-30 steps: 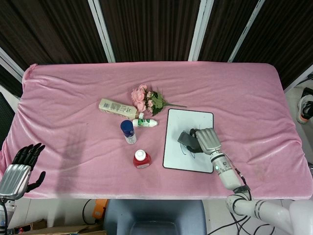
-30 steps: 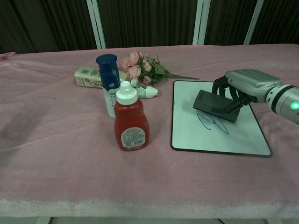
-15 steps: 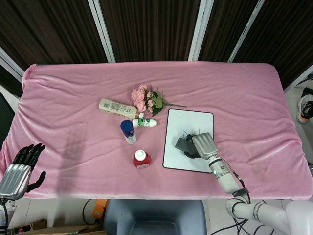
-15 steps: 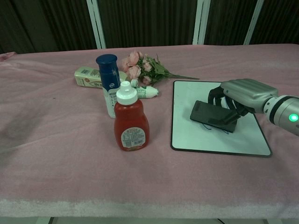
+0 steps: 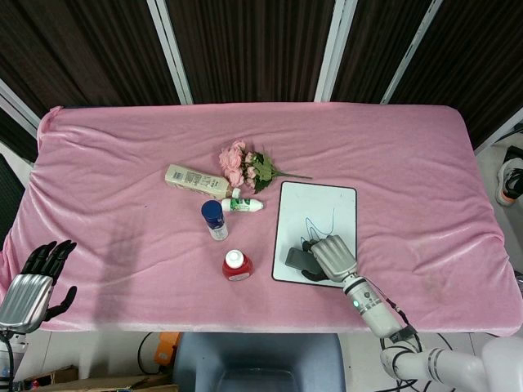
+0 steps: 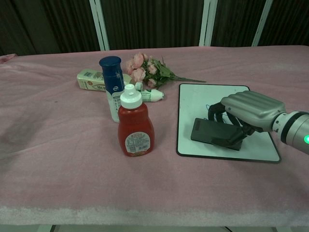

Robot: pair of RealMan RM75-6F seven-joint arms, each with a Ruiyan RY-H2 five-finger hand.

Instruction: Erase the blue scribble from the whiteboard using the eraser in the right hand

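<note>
Counting what lay on the pink table (image 5: 122, 163), you had one whiteboard (image 5: 327, 204), one dark eraser (image 6: 212, 134), one bunch of pink flowers (image 5: 245, 163), one red bottle (image 6: 135, 128) with a white cap, one blue-capped bottle (image 6: 111, 77), one cream tube (image 5: 192, 180) lying down, and one small green-and-white tube (image 5: 243, 205) lying down beside it. Your right hand (image 5: 331, 256) was holding the eraser, with its fingers curled over the far end, and the eraser sat flat on the near part of the whiteboard. Some of the blue scribble (image 5: 320, 224) was showing as thin lines on the board just past the hand in the head view. In the chest view the hand hid almost all of it, so you could not tell how much was under the hand. Your left hand (image 5: 37, 282) was off the near left corner of the table, holding nothing, with its dark fingers spread apart. Only the head view showed it, and its arm was cut off by the edge of the picture. The words on the bottle labels were too small to read.
</note>
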